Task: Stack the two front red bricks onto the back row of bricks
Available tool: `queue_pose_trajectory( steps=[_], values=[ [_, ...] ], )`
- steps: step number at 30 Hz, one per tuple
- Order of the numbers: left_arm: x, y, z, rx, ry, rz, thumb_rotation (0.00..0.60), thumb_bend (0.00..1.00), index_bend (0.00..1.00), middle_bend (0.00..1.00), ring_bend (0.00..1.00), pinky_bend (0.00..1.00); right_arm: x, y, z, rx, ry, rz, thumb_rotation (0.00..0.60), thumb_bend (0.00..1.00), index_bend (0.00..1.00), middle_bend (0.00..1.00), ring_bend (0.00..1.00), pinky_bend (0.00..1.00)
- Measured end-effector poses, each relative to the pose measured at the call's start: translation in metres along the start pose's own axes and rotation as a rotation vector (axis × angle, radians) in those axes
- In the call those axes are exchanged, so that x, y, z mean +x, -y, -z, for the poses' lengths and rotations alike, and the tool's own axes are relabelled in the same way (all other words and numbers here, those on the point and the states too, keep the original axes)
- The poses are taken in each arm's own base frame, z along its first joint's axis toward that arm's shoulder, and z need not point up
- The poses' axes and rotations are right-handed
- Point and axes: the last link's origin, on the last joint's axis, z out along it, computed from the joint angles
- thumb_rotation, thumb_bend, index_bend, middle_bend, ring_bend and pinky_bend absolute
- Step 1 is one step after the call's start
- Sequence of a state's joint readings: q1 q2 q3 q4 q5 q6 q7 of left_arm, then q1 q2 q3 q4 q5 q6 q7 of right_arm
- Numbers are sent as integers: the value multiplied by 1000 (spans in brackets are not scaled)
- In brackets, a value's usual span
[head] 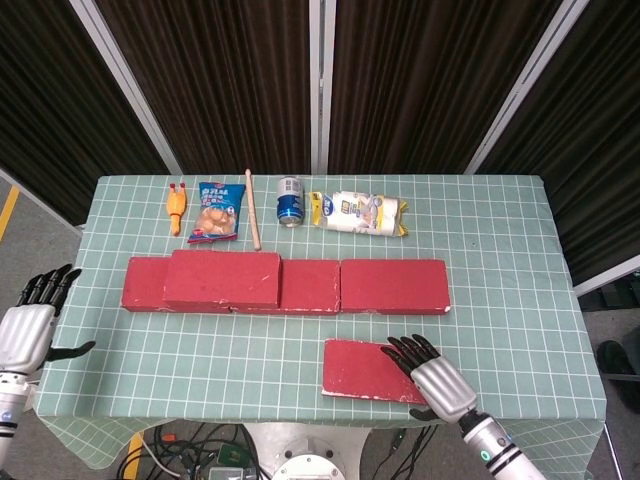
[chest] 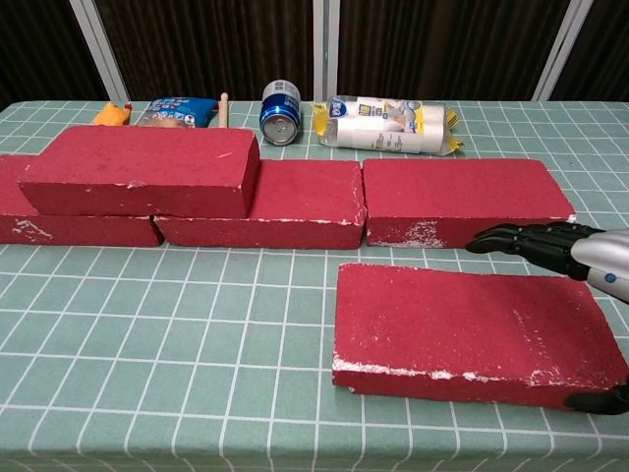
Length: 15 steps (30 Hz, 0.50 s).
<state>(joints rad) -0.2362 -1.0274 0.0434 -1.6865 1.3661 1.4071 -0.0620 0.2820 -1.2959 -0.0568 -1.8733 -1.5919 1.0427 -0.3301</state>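
Note:
One red brick [head: 222, 279] [chest: 142, 170] lies stacked on the left part of the back row of bricks [head: 393, 286] [chest: 464, 202]. The other front red brick [head: 365, 369] [chest: 462, 329] lies flat near the table's front edge. My right hand [head: 435, 382] [chest: 575, 250] hovers over that brick's right end with fingers spread and the thumb at the brick's near edge, holding nothing. My left hand [head: 27, 331] hangs open off the table's left side, seen only in the head view.
Behind the back row lie a yellow toy [head: 177, 205], a snack bag [head: 215, 211], a wooden stick [head: 252, 209], a blue can [head: 289, 201] and a wrapped packet [head: 358, 212]. The green gridded table [head: 220, 350] shows bare cloth at front left.

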Motion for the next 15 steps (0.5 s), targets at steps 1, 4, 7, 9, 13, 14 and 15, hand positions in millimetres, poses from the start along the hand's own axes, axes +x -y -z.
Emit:
queue_pose_trajectory(
  steps=[1, 4, 7, 9, 13, 14, 15],
  values=[
    [0, 1, 1, 1, 1, 1, 600, 0, 28, 0, 0, 0, -2, 1, -4, -7, 4, -11, 600, 0, 0, 0, 0, 0],
    [0, 5, 2, 7, 6, 4, 600, 0, 28, 0, 0, 0, -7, 3, -13, -20, 18, -30, 600, 0, 0, 0, 0, 0],
    [1, 7, 3, 10, 9, 3, 600, 0, 28, 0, 0, 0, -11, 5, -21, -27, 32, -46, 600, 0, 0, 0, 0, 0],
    [2, 7, 3, 11, 12, 1, 600, 0, 28, 0, 0, 0, -13, 5, -24, -32, 39, -54, 600, 0, 0, 0, 0, 0],
    [4, 9, 4, 15, 17, 1, 600, 0, 28, 0, 0, 0, -18, 4, -31, -51, 53, -73, 600, 0, 0, 0, 0, 0],
    [4, 10, 4, 17, 18, 3, 600, 0, 28, 0, 0, 0, -19, 4, -32, -55, 54, -75, 600, 0, 0, 0, 0, 0],
    [4, 10, 5, 18, 19, 5, 600, 0, 28, 0, 0, 0, -19, 4, -34, -58, 56, -77, 600, 0, 0, 0, 0, 0]
  ],
)
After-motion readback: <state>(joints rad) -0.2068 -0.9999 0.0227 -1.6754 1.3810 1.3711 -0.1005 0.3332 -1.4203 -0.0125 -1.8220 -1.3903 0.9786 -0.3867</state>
